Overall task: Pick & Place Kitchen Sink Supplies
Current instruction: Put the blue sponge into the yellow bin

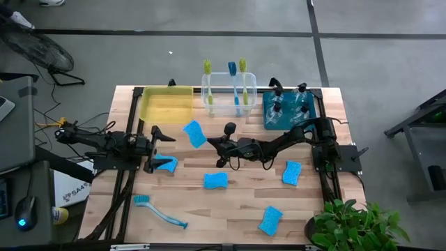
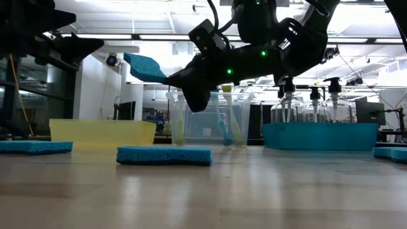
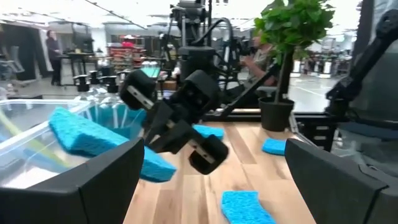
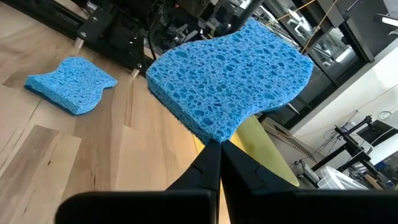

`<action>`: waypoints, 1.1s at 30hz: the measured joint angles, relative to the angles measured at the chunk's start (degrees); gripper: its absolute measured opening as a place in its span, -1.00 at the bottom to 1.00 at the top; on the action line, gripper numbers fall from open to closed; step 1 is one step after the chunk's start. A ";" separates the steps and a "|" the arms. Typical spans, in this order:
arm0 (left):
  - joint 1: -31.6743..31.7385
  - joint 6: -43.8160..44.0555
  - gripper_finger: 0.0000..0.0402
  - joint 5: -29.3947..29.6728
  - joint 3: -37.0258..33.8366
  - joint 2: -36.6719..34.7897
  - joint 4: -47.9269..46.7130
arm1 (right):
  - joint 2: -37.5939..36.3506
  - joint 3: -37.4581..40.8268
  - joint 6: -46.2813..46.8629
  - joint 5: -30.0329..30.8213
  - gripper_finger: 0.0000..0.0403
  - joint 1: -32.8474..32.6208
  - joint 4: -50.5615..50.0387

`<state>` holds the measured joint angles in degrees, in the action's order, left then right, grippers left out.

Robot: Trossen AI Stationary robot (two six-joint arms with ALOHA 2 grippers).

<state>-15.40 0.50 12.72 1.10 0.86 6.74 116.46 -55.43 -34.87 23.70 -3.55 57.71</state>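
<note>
A blue sponge is pinched by one edge between the closed fingers of the right gripper and held clear of the table, as the low view shows. Just beyond it are set a yellow bin, a clear bin with three upright brushes, and a teal bin with spray bottles. The left gripper is spread wide above another sponge. In the right wrist view, the held sponge's porous face is seen.

Yellow bin, clear bin, teal bin, perhaps a potted plant.
</note>
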 joint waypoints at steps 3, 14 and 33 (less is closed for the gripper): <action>0.00 0.12 0.90 -1.03 0.00 0.00 0.03 | 0.00 0.01 -0.04 0.04 -1.00 0.02 0.00; 0.00 4.66 0.90 -2.19 0.00 0.02 -0.22 | 0.00 -0.01 -0.85 0.21 -1.00 0.00 0.10; 0.02 9.41 0.90 23.75 0.00 1.89 6.85 | 0.00 -7.22 -11.95 3.21 -1.00 0.48 -1.36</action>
<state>-15.38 9.91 36.46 1.10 2.75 13.58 116.46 -62.65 -46.83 26.91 -3.07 56.35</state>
